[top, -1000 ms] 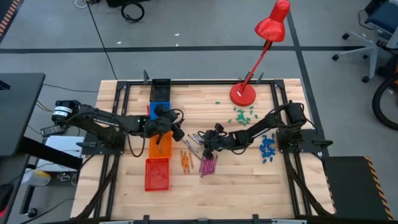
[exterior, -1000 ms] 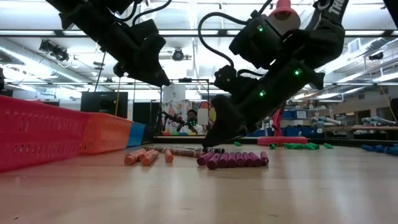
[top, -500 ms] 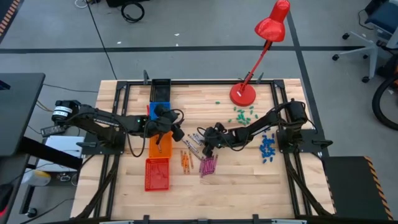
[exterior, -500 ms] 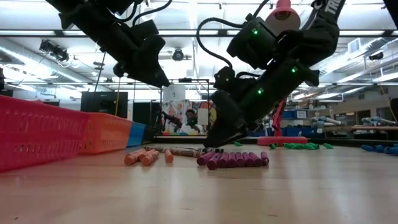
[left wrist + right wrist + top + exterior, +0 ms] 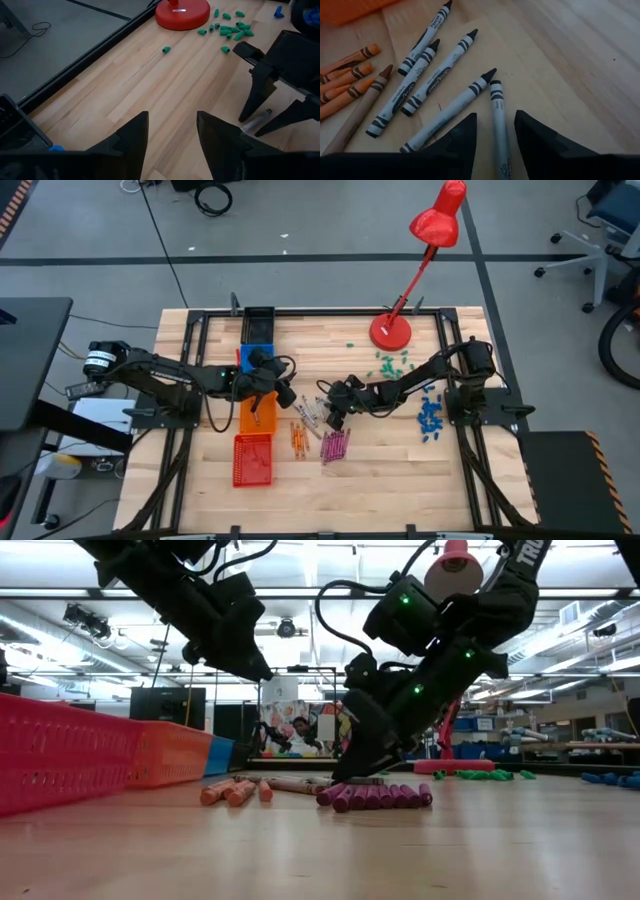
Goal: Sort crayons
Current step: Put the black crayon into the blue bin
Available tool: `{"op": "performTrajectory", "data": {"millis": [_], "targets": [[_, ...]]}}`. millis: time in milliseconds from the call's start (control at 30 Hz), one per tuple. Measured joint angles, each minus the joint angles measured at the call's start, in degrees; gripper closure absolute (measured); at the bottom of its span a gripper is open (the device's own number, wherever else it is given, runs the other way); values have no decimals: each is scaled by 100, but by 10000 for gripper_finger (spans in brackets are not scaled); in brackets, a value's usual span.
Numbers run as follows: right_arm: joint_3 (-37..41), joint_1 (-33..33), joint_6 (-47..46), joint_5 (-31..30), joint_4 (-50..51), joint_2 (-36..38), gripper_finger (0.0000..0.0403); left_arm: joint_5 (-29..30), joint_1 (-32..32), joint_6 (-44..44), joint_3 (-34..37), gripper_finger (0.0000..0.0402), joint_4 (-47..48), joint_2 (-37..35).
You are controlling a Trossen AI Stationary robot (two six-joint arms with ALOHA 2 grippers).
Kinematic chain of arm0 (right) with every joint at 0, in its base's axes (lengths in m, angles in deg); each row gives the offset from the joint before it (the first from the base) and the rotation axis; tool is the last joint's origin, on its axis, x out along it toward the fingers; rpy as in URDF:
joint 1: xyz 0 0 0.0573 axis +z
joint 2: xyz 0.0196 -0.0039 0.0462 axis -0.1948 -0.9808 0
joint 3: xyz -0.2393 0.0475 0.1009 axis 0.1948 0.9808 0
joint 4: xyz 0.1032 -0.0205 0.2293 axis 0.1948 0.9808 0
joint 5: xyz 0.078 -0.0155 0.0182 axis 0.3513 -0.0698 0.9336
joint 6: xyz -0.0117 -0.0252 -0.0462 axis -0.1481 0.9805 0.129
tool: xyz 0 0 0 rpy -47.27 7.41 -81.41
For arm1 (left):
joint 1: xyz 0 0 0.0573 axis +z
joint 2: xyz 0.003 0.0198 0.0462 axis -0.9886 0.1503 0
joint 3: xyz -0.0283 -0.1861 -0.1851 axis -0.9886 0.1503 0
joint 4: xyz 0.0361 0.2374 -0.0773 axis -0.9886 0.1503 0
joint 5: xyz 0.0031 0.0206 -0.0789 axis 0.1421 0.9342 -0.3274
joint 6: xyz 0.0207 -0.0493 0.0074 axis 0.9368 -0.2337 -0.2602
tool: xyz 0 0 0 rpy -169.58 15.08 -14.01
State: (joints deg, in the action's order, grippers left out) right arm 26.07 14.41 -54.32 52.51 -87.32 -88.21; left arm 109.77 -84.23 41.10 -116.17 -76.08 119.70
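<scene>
R arm reaches low across the worktop (image 5: 400,470) toward centre, right hand (image 5: 330,418) tipped down at the grey crayons (image 5: 442,70). Its fingers (image 5: 457,140) are parted astride one grey crayon (image 5: 498,127), not clenched on it. Pink crayons (image 5: 334,445) lie just beside, orange crayons (image 5: 298,438) near. L arm is bent; left hand (image 5: 283,395) hangs released above the orange basket (image 5: 256,414).

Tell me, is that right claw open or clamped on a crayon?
Open. The right gripper has its jaws spread to either side of one grey crayon lying flat on the table, with wood visible between each jaw and the crayon.
</scene>
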Motion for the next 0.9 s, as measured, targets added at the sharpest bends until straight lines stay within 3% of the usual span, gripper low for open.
{"op": "performTrajectory", "data": {"millis": [367, 700, 900], "targets": [[9, -6, -26, 48, 82, 4, 376, -3, 0, -3, 0, 221, 23, 0], [37, 17, 230, -93, 51, 201, 366, -3, -17, 206, 72, 221, -141, 0], [55, 151, 687, -662, 158, 699, 366, -173, -112, 827, 1076, 221, -2510, 15]]}}
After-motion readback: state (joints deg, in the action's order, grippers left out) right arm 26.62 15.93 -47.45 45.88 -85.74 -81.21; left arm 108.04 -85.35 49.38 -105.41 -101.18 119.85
